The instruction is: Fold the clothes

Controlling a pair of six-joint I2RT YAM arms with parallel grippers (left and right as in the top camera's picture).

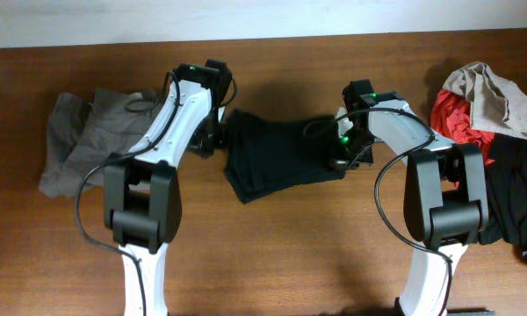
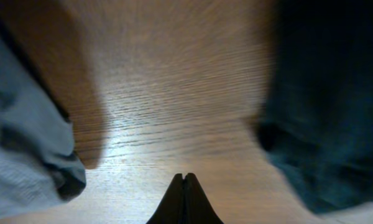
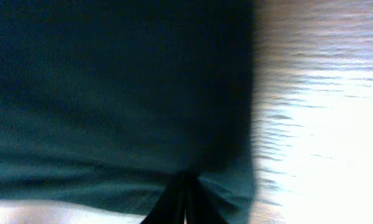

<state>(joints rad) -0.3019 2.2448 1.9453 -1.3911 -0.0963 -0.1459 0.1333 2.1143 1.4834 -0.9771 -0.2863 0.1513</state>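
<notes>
Overhead looks straight down on the worktop (image 1: 281, 263); wrist views peer closely past the left claw (image 2: 184, 193) and right claw (image 3: 185, 202), sharing the black shirt (image 2: 323, 106).

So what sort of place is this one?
Probably a lab bench for laundry folding: bare brown wooden tabletop, folded black fabric garment, heap of red, beige and black clothes.

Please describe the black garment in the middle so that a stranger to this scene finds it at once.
On the wooden table, look between the left arm and the right arm. The black garment lies there alone, folded flat. The grey clothes to the left are crumpled, and the other black piece sits in a mixed pile at the right edge.
</notes>
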